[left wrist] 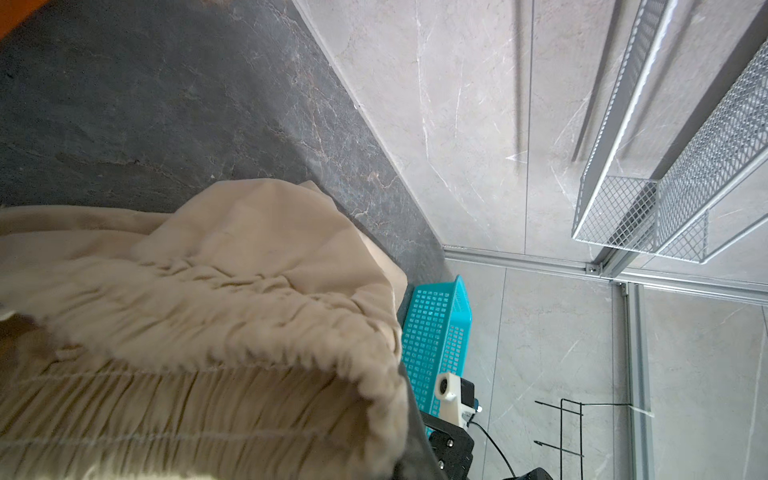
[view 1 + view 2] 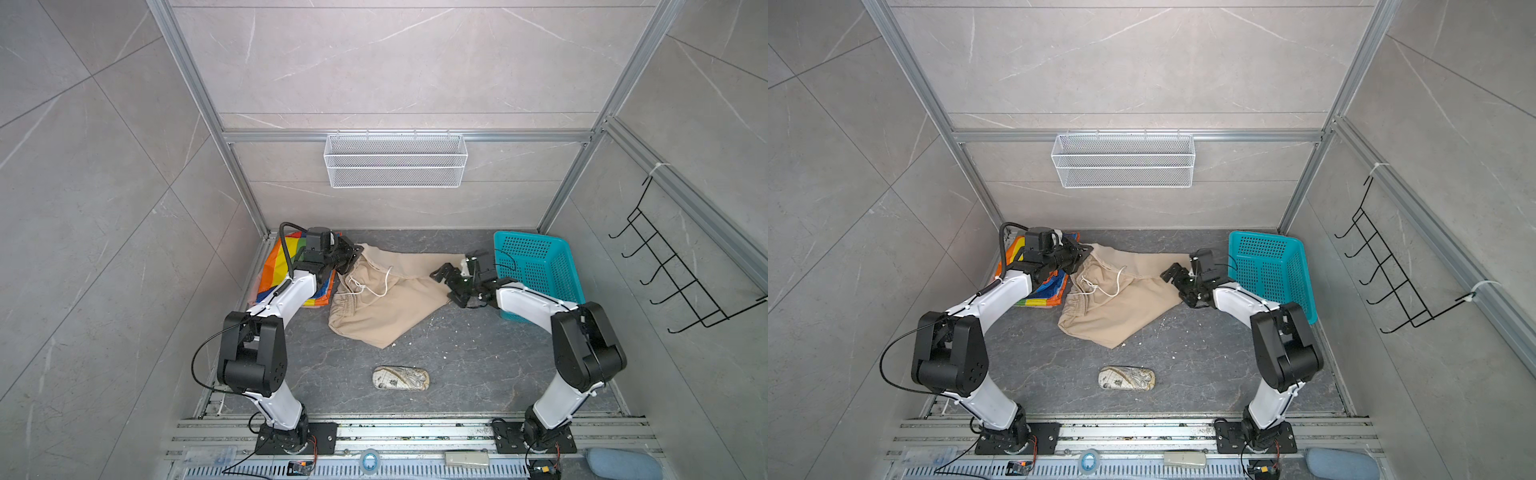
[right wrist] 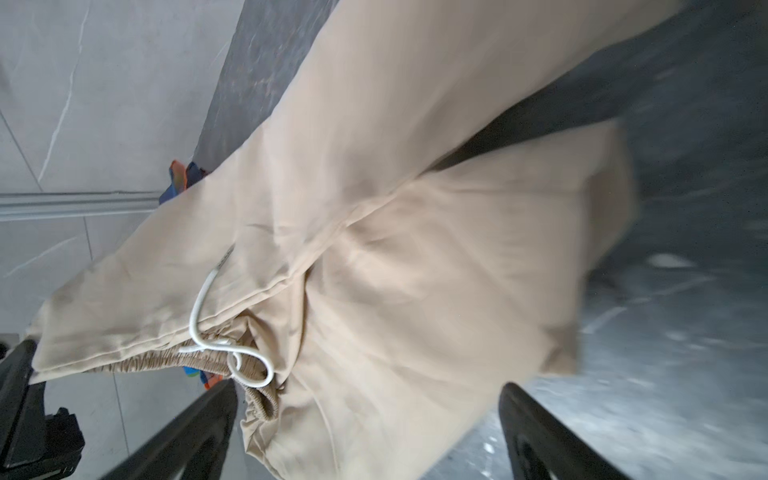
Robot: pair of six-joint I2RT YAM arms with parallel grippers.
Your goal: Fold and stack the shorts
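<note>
left pincer [image 2: 353,255] clamped on beige shorts [image 2: 386,303], arm stretched forward; right pincer [image 2: 448,286] apart.

Drawstring shorts [image 2: 390,299]: middle of the table [image 2: 478,365], spread from 10 to 3 o'clock.
Striped shorts [image 2: 274,270]: 10 o'clock corner, just beside the drawstring shorts.
Basket [image 2: 536,266]: 2 o'clock corner, by the right wall.
Pouch [image 2: 401,378]: 6 o'clock, apart from the drawstring shorts.
Wire shelf [image 2: 395,160]: on the back wall, 12 o'clock.
Hook rack [image 2: 681,268]: on the right wall, 3 o'clock.
Left gripper [image 2: 353,253]: at the drawstring shorts' 10 o'clock corner.
Right gripper [image 2: 446,286]: at their 3 o'clock end, beside the basket.
</note>
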